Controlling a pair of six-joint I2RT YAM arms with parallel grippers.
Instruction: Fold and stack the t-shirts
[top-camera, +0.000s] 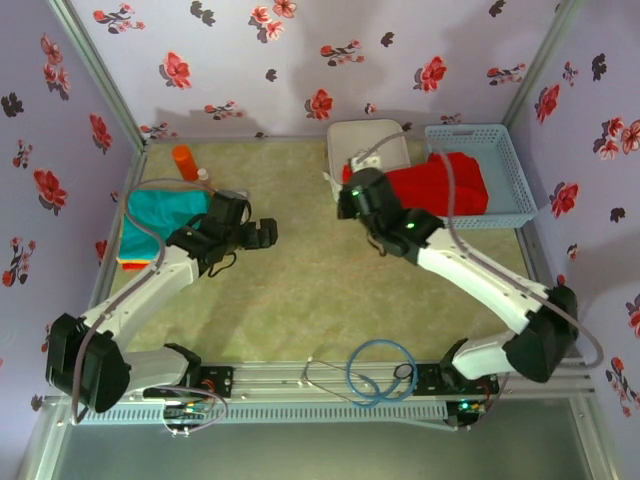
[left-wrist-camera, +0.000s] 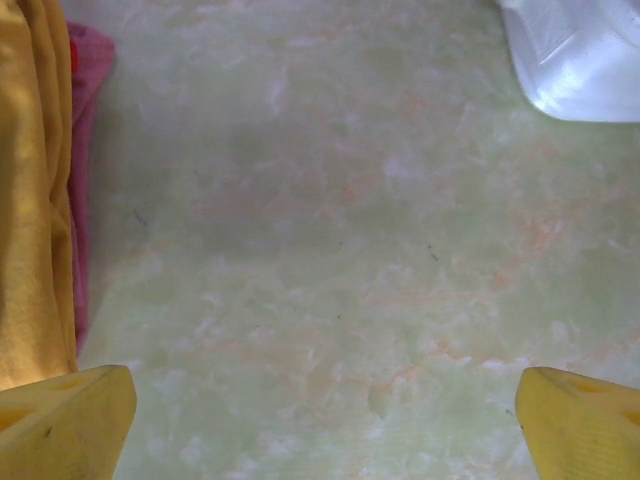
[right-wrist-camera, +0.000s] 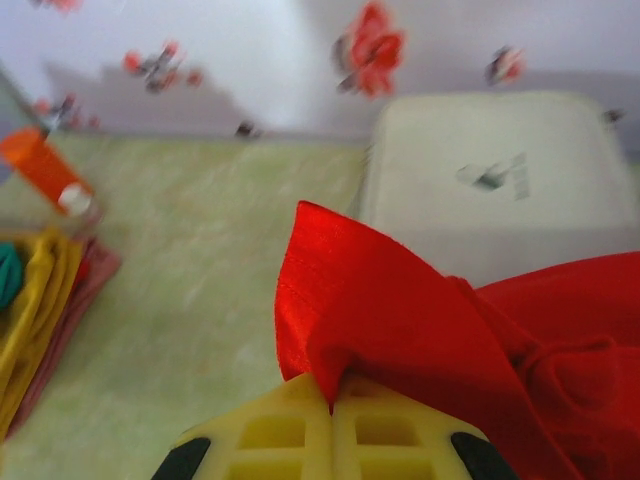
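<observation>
1. Seen from above, two robot arms reach over a pale green tabletop (top-camera: 300, 290) walled in flowered cloth.
2. The right gripper (top-camera: 347, 203) is at the far side, just in front of a white case (top-camera: 365, 140). Its wrist camera shows the yellow jaws pressed together, clamped on a pinched fold of the red t-shirt (right-wrist-camera: 400, 310).
3. From that pinch, the red t-shirt (top-camera: 440, 185) stretches away to the right. Its bulk is bunched over the left wall of a light blue basket (top-camera: 470, 130), so its long axis runs roughly left to right along the far side.
4. The left gripper (top-camera: 262, 235) hovers left of centre, well apart from the red cloth. Its jaws stand wide apart over bare tabletop, holding nothing.
5. A stack of t-shirts, teal on top (top-camera: 160, 215), lies at the left edge, beside the left arm. An orange bottle (top-camera: 185, 160) stands behind it.
6. The right arm reaches farther and alone holds the shirt. Bare tabletop lies between the two grippers, towards the near left of the clamped fold. That is probably where the cloth must be drawn out flat.
</observation>
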